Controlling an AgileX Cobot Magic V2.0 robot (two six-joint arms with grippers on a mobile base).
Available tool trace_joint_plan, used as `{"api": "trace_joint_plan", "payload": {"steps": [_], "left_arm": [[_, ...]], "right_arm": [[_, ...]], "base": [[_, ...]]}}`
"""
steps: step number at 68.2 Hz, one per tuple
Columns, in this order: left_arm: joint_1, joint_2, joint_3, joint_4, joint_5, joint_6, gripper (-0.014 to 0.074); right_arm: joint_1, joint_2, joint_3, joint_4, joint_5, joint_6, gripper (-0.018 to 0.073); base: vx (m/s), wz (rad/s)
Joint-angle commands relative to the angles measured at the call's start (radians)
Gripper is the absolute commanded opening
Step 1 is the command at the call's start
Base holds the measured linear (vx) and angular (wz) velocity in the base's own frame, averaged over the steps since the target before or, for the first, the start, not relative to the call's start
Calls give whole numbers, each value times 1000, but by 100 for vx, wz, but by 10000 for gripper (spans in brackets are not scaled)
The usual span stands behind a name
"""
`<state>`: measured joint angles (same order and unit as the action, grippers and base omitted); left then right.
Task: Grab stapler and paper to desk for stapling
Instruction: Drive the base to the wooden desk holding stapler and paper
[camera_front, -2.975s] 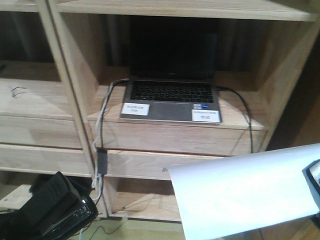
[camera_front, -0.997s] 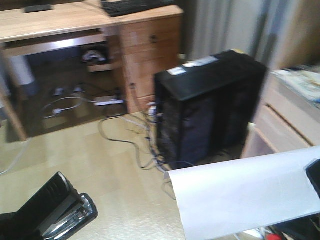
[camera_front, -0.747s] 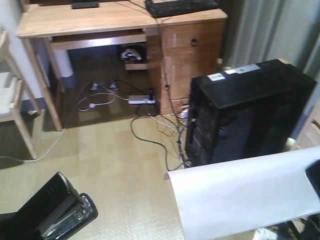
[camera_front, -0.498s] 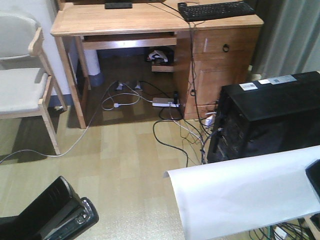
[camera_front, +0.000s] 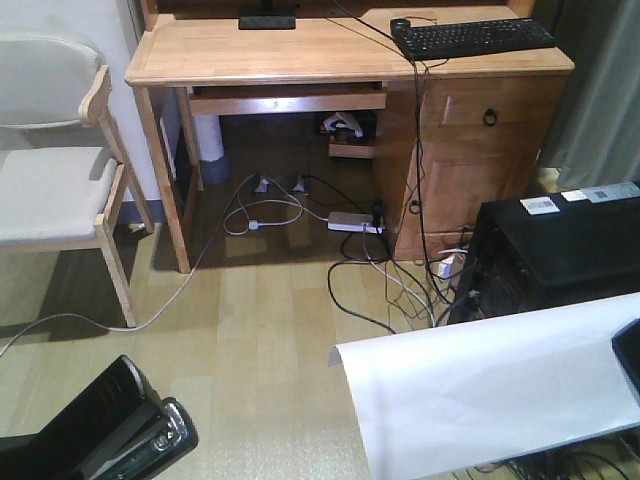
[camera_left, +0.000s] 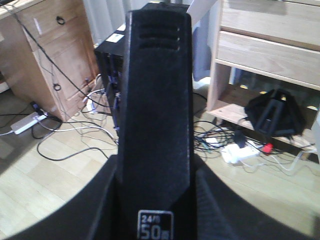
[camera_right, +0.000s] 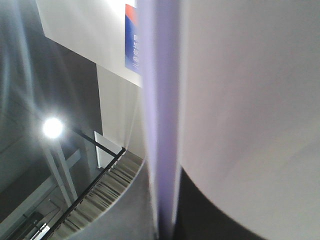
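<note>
In front of the table (camera_front: 250, 55), cargo aloft.
Firm on the stapler (camera_left: 157, 100), the left hand (camera_left: 155, 205); right hand (camera_right: 165, 220) pinches the paper (camera_front: 490, 390) edge.

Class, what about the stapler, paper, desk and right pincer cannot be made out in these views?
- Front view: rear of the stapler, cut off at the bottom-left corner.
- Front view: most of the right pincer, cropped by the right edge.
- Front view: back of the desk, cut off by the top edge.
- Right wrist view: sheet count of the paper, its edge blurred.
</note>
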<state>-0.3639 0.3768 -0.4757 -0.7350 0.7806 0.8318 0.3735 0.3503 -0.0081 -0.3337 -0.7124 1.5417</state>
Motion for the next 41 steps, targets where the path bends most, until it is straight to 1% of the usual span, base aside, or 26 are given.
{"api": "trace_joint_plan", "payload": {"steps": [1,41], "left_arm": [[-3,4,-35,-69,-80,1,-6],[-3,4,-35,-69,-80,1,-6]], "right_arm": [[-4,6,-29,7,-68,-14,-2],[-4,6,-29,7,-68,-14,-2]], "base": [[26,6],[31,4]]}}
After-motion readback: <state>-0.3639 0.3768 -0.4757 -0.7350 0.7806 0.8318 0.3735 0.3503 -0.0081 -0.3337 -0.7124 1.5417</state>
